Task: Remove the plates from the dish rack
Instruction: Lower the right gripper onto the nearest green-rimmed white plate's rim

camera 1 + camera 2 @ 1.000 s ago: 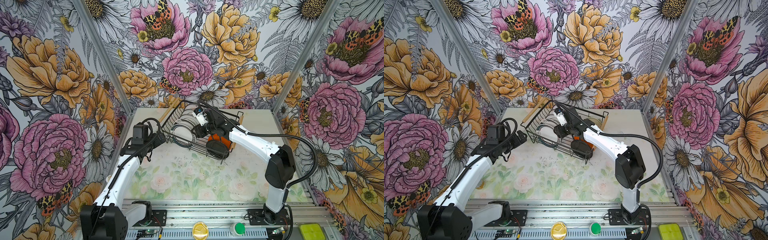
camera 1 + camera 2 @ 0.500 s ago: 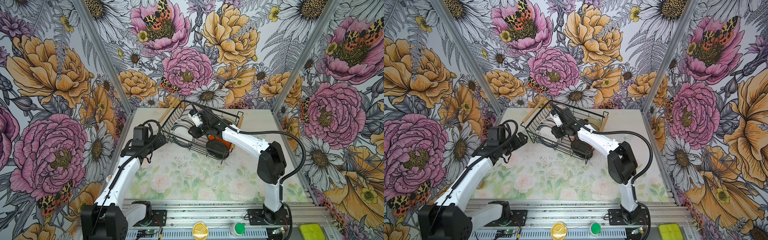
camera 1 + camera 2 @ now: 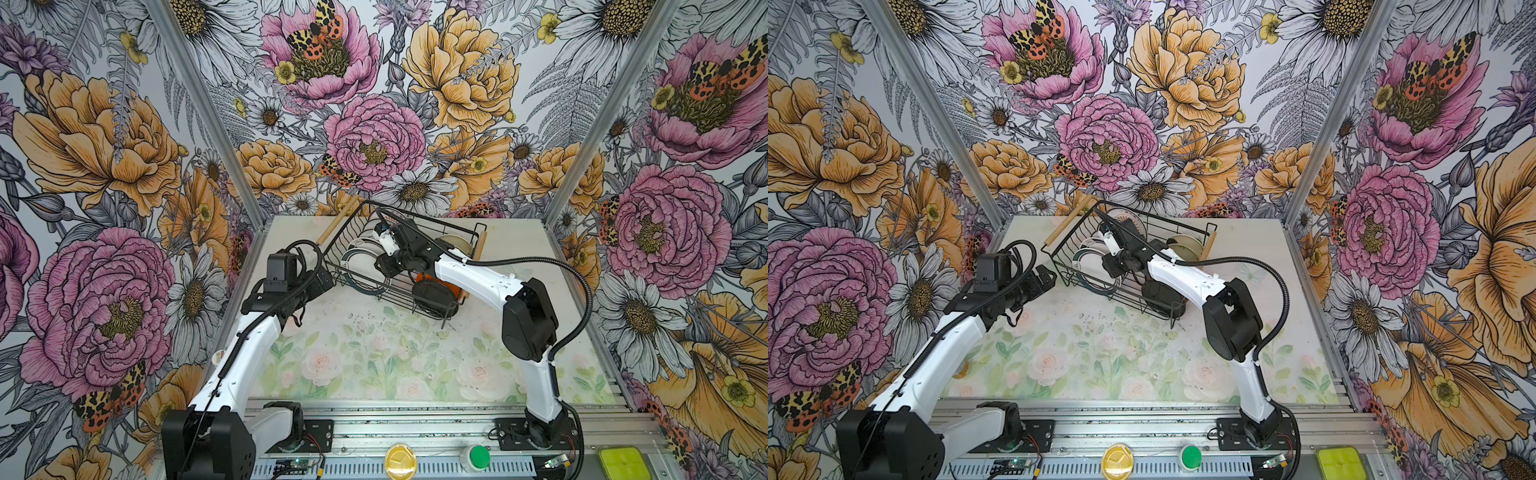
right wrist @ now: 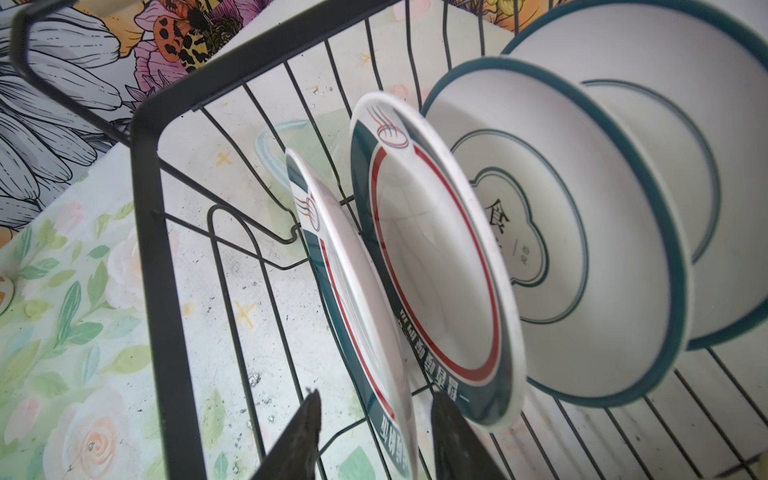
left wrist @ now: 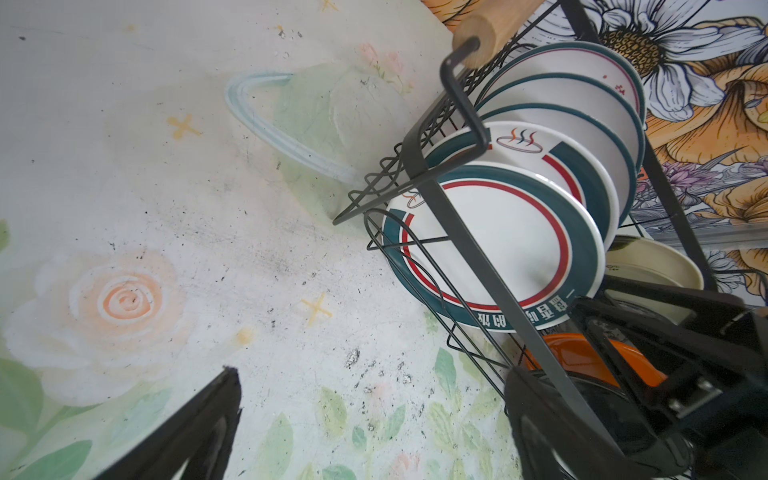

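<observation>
At the middle of the floral-print counter's (image 3: 374,353) far edge, the right end effector (image 4: 376,395) reaches into the black wire dish rack with wooden rod handles (image 3: 345,245). Its jaws are spread astride the endmost white round plate banded teal and red (image 4: 349,282), not pinching it. The left end effector (image 3: 322,280) hovers wide open beside the rack.
</observation>
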Action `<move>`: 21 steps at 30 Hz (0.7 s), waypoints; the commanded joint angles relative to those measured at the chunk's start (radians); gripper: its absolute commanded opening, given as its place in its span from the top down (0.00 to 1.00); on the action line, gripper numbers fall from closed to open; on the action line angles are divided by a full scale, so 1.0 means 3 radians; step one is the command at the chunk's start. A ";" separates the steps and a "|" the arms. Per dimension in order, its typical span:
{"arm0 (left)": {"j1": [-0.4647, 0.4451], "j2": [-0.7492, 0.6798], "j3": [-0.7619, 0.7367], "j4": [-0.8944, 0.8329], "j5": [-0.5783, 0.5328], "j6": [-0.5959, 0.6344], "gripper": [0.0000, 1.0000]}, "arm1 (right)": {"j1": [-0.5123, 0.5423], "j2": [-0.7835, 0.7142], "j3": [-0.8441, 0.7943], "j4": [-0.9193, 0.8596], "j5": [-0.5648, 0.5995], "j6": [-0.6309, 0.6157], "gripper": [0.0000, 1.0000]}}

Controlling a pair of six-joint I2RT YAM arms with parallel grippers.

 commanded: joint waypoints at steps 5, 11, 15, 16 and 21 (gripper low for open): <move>0.0030 -0.0075 -0.0063 0.0073 0.0130 0.0057 0.01 | 0.0021 0.0193 0.0230 0.0037 -0.0015 -0.0147 0.59; 0.0033 -0.0114 -0.0098 0.0072 0.0048 0.0014 0.01 | 0.0021 0.0270 0.0282 0.0044 0.0019 -0.0210 0.63; 0.0033 -0.0118 -0.0105 0.0070 0.0046 0.0004 0.01 | 0.0021 0.0316 0.0282 0.0043 0.0053 -0.0241 0.67; 0.0031 -0.0109 -0.0105 0.0073 0.0030 -0.0006 0.01 | 0.0021 0.0318 0.0282 0.0045 0.0052 -0.0248 0.69; 0.0004 -0.0076 -0.0097 0.0073 -0.0052 -0.0026 0.01 | 0.0021 0.0335 0.0303 0.0049 0.0053 -0.0289 0.72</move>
